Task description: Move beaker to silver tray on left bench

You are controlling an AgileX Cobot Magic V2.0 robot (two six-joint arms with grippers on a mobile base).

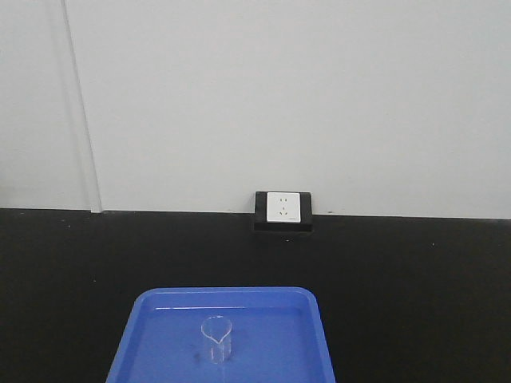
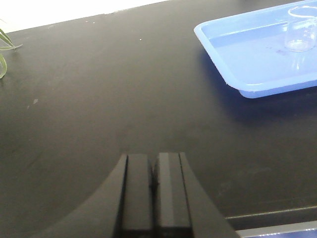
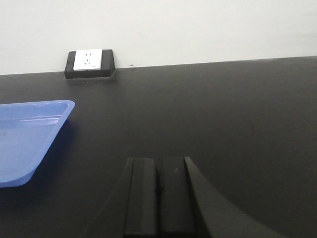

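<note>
Beaker (image 1: 215, 339) sits in the blue tray (image 1: 271, 339), ungrasped: whole move left. Left gripper (image 2: 153, 191) and right gripper (image 3: 158, 196) are pressed together, empty; no silver tray shows.

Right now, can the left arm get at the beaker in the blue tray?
Probably yes: only bare bench lies between the left claw and the blue tray, and the beaker stands alone there.

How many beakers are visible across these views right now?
1. The beaker stands upright inside the blue tray on the black bench. Others could sit outside the camera views.
</note>
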